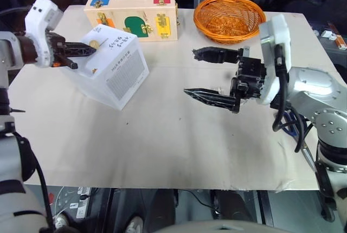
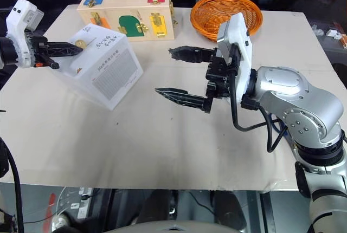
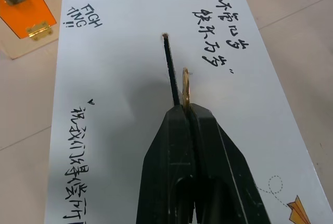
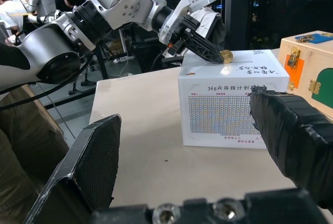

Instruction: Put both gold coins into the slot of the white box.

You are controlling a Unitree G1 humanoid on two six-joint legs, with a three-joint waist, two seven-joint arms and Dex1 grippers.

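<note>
Coin held at the slot, right gripper empty over mid-table.
The right gripper [image 1: 209, 73] hangs with fingers spread wide, holding nothing. Farther left, the left gripper [image 1: 92, 49] pinches a gold coin [image 3: 186, 84] edge-on over the white box [image 1: 116, 73]; the left wrist view shows it just beside the slot [image 3: 170, 70].

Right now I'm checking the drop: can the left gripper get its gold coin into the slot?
Probably yes. The left gripper holds the gold coin on edge right beside the slot on the white box; nothing lies between, though it sits slightly off the slit.
</note>
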